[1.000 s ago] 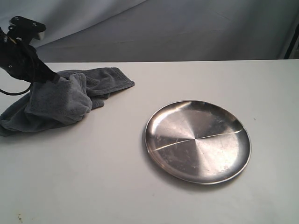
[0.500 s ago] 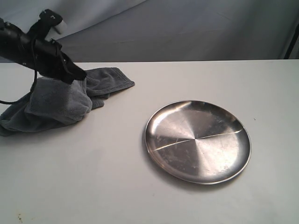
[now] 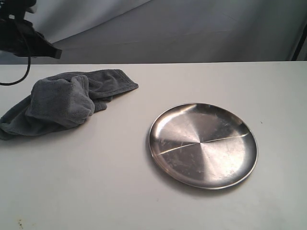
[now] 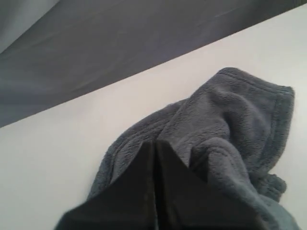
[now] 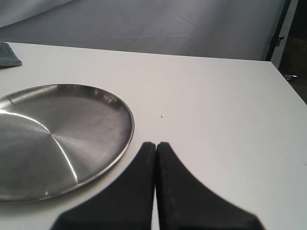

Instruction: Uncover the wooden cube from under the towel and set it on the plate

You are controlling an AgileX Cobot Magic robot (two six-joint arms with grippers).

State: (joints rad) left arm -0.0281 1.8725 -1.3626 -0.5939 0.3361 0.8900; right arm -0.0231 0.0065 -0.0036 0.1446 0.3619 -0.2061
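Note:
The dark grey towel (image 3: pixel 67 100) lies bunched in a heap at the left of the white table, also showing in the left wrist view (image 4: pixel 230 124). No wooden cube shows in any view. The steel plate (image 3: pixel 203 143) sits empty to the right; its rim shows in the right wrist view (image 5: pixel 125 139). My left gripper (image 3: pixel 56 51) hangs shut above and behind the towel, clear of it, its fingertips pressed together (image 4: pixel 155 143). My right gripper (image 5: pixel 156 143) is shut with nothing in it, held above the table, clear of the plate; it is outside the exterior view.
A grey fabric backdrop (image 3: pixel 192 28) hangs behind the table's far edge. A black stand (image 5: pixel 279 33) rises past the table's corner in the right wrist view. A black cable (image 3: pixel 21 67) dangles from the left arm.
The left gripper has risen off the towel and pulled back up and to the left. The towel heap has stayed in place. The plate has not moved.

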